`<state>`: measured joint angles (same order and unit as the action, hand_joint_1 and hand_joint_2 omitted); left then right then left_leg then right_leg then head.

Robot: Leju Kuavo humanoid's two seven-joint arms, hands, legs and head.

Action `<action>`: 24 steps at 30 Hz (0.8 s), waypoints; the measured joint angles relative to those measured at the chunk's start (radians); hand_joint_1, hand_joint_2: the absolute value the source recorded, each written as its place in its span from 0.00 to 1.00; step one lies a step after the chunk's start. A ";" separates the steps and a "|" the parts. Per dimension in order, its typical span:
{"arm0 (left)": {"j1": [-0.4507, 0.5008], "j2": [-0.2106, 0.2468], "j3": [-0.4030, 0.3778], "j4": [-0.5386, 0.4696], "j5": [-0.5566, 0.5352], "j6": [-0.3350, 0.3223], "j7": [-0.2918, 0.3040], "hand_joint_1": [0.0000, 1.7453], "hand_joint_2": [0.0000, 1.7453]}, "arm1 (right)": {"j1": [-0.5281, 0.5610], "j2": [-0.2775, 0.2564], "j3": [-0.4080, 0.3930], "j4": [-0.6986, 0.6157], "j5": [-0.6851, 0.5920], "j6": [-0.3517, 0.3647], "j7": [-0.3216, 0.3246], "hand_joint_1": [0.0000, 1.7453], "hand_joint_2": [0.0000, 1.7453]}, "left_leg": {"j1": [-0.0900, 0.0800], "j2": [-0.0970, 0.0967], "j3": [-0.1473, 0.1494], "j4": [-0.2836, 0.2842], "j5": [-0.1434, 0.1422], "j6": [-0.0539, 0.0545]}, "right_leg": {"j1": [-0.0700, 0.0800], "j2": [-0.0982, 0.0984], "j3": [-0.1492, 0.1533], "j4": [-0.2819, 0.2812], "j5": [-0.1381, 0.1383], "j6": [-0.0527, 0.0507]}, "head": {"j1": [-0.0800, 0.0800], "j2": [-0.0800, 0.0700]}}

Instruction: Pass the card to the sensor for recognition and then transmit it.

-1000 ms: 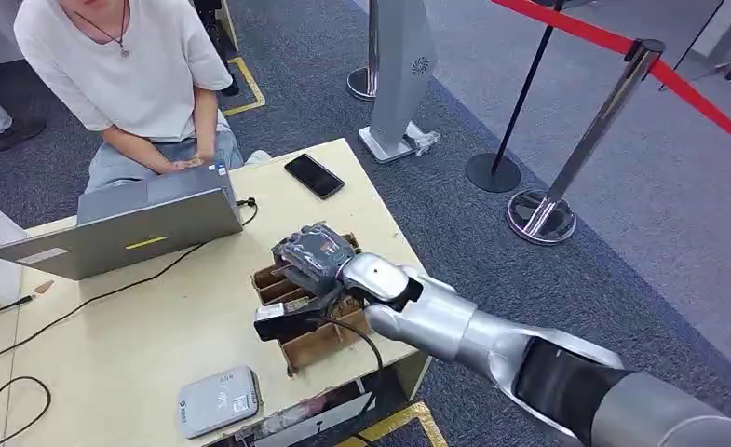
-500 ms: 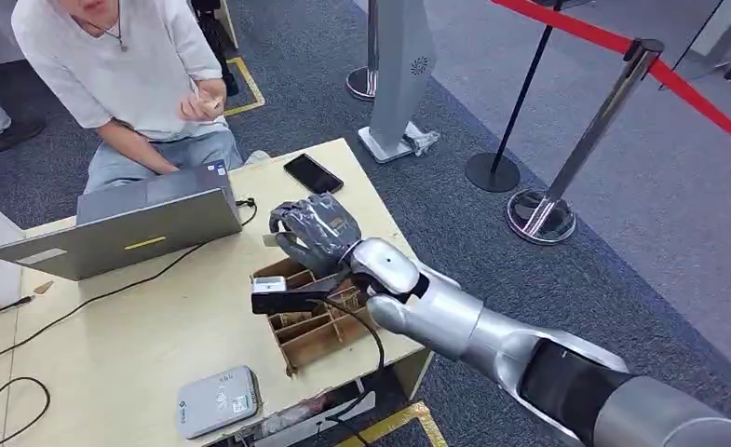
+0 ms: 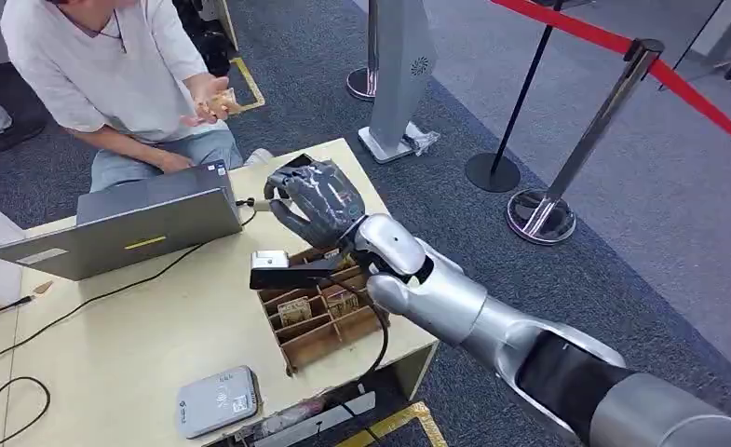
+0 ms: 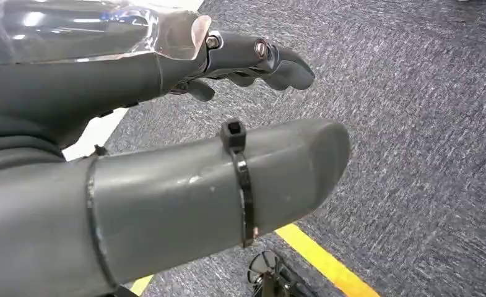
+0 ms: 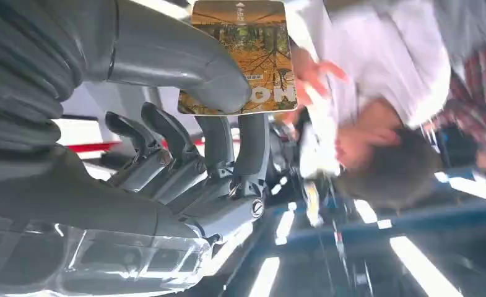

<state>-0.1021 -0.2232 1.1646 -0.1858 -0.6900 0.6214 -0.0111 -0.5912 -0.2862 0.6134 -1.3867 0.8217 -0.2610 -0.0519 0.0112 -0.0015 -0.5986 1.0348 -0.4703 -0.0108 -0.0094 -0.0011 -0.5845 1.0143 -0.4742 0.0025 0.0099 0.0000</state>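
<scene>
My right hand (image 3: 316,203) is raised above the far side of the table (image 3: 138,326), past the cardboard box (image 3: 322,317). In the right wrist view it pinches a card (image 5: 243,37) with an orange autumn picture between the thumb (image 5: 184,68) and the fingers (image 5: 240,148). The grey-white card sensor (image 3: 218,400) lies flat near the table's front edge, well apart from this hand. My left hand (image 4: 184,142) hangs over grey carpet, holding nothing, its thumb apart from the fingers.
A person in a white shirt (image 3: 110,65) sits behind the table with one hand (image 3: 208,98) raised, palm up. An open laptop (image 3: 128,219) and black cables (image 3: 91,298) lie at the left. Stanchions (image 3: 566,177) with a red belt stand at the right.
My right hand rose from the cardboard box and moved away toward the person, taking the card with it. The person lifted a hand from the laptop.
</scene>
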 joint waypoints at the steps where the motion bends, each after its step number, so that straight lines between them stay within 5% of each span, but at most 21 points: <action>1: 0.000 0.000 0.000 0.000 -0.003 0.000 0.000 0.00 0.00 | -0.012 0.009 -0.004 0.000 0.000 -0.006 -0.007 1.00 1.00 | 0.000 0.000 0.000 0.000 0.000 0.000 | 0.000 0.000 0.000 0.000 0.000 0.000 | 0.000 0.000; 9: -0.002 0.000 0.000 0.000 -0.017 0.000 0.005 0.00 0.00 | -0.063 0.094 -0.030 0.012 0.006 -0.088 -0.046 1.00 1.00 | 0.000 0.000 0.000 0.000 0.000 -0.001 | 0.000 0.000 0.000 0.000 0.000 0.000 | 0.000 0.000; 24: -0.003 0.000 -0.002 0.000 -0.026 0.001 0.011 0.00 0.00 | -0.171 0.248 -0.017 0.177 0.003 -0.103 -0.077 1.00 1.00 | 0.000 0.000 0.000 0.000 0.001 -0.001 | 0.000 0.000 0.000 0.000 0.000 0.000 | 0.000 0.000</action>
<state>-0.1050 -0.2228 1.1624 -0.1858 -0.7156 0.6222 0.0000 -0.7622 -0.0381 0.5963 -1.2100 0.8251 -0.3643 -0.1286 0.0114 -0.0016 -0.5985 1.0345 -0.4696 -0.0117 -0.0092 -0.0011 -0.5845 1.0148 -0.4742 0.0024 0.0099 0.0000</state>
